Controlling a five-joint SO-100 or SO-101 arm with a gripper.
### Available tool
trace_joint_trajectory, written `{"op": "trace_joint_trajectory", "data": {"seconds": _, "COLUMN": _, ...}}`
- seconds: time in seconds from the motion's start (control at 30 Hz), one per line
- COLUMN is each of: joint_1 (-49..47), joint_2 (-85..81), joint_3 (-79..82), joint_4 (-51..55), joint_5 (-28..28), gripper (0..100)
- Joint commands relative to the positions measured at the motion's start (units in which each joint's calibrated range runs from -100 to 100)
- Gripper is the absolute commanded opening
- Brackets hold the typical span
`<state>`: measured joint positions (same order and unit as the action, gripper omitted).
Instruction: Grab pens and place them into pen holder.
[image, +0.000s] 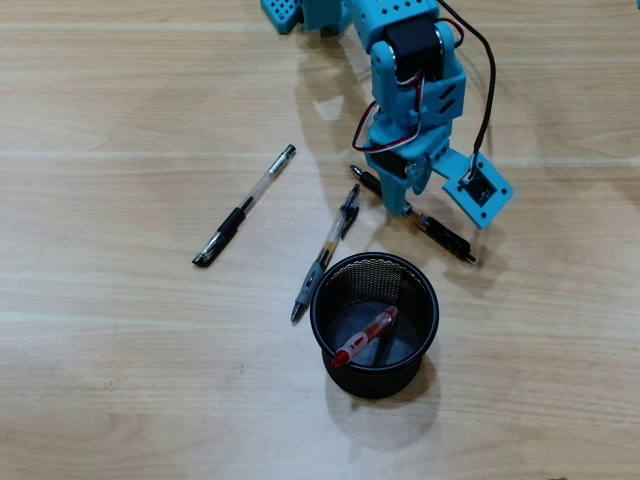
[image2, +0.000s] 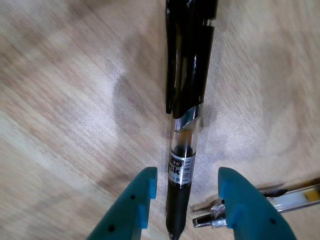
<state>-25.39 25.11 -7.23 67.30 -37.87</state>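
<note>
Overhead view: a blue two-finger gripper (image: 405, 205) reaches down over a black pen (image: 440, 233) lying on the wooden table (image: 120, 380) – just beside a black mesh pen holder (image: 374, 322). Wrist view: parted fingers (image2: 137, 205) straddle the pen (image2: 182, 165), not clamping.

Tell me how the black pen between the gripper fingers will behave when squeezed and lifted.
The black pen looks rigid, so it likely won't bend. Its glossy round barrel may slip or roll between the open gripper fingers. Gripped near one end, it would probably droop.
</note>
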Motion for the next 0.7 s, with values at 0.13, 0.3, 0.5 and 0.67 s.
{"op": "trace_joint_trajectory", "data": {"seconds": 0.13, "joint_1": -0.4, "joint_2": 1.3, "joint_3": -2.7, "joint_4": -0.4, "joint_5": -0.3, "gripper": 14}}
{"op": "trace_joint_trajectory", "data": {"seconds": 0.3, "joint_1": -0.2, "joint_2": 2.6, "joint_3": -2.7, "joint_4": -0.4, "joint_5": -0.3, "gripper": 14}}
{"op": "trace_joint_trajectory", "data": {"seconds": 0.5, "joint_1": -0.8, "joint_2": 4.8, "joint_3": -2.7, "joint_4": -0.5, "joint_5": -1.8, "gripper": 14}}
{"op": "trace_joint_trajectory", "data": {"seconds": 0.67, "joint_1": -0.7, "joint_2": 4.9, "joint_3": -2.7, "joint_4": -0.5, "joint_5": -1.9, "gripper": 11}}
